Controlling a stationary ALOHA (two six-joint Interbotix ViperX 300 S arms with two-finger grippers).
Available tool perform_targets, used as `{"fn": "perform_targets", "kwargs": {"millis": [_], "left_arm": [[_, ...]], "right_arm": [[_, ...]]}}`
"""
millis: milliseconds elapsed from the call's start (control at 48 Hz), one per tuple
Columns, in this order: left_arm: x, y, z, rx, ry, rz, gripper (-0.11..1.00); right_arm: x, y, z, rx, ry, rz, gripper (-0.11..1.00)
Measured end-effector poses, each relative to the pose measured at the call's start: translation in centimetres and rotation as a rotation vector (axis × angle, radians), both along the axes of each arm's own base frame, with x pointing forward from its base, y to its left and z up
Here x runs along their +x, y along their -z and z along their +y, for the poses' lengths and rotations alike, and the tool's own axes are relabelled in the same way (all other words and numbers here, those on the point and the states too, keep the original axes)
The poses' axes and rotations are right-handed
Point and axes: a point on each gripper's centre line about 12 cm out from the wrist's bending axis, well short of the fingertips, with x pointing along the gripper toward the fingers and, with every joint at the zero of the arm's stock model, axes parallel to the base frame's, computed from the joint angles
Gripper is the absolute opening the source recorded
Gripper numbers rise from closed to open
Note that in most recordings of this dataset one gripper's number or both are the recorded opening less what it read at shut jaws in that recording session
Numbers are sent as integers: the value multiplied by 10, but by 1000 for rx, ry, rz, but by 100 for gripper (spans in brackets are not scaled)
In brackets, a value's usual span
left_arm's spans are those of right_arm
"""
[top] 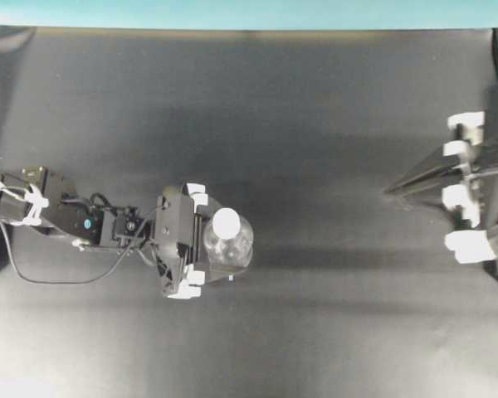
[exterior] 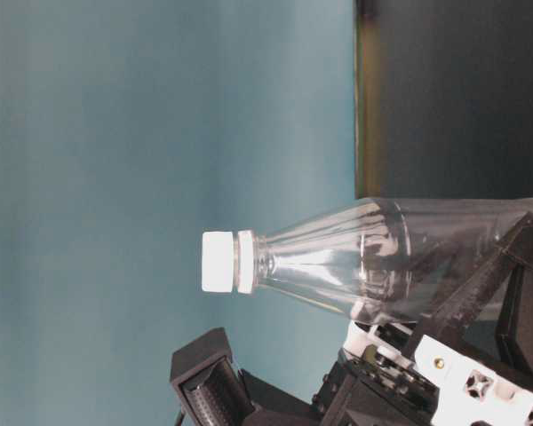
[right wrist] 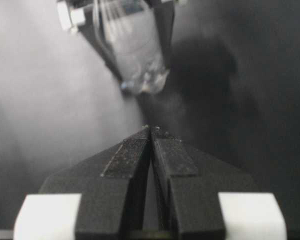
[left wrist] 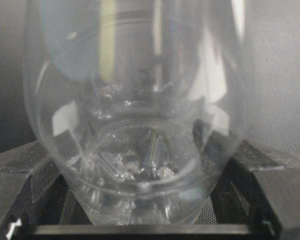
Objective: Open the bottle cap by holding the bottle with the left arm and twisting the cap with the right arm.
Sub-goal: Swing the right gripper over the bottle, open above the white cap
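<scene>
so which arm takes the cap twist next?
Right. The left gripper already clamps the bottle upright, so it's occupied. The right gripper is free, jaws shut, pointing at the bottle across the mat. It would need to open and close in on the cap.

No readable text, labels, brand names, numbers or signs appear in any view; the clear bottle (top: 228, 242) carries no label.
</scene>
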Motion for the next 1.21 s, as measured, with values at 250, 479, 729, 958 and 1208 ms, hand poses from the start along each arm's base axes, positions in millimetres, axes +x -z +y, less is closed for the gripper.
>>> {"fn": "perform_targets", "kwargs": {"millis": [250, 479, 729, 958, 1208], "left_arm": [[0, 0, 0, -2, 0, 2, 81], [0, 1, -2, -7, 2, 2, 81], [-1, 2, -4, -10, 7, 10, 81], [-1, 2, -6, -9, 13, 11, 81], [-1, 3, -8, -9, 16, 15, 81]], "right_arm": [[55, -20, 7, 53, 16, 210, 1], [112, -38, 16, 81, -4, 419, 5], [173, -55, 22, 170, 84, 567, 45], [210, -58, 23, 305, 283, 666, 82], [225, -25, 23, 296, 347, 782, 81]]}}
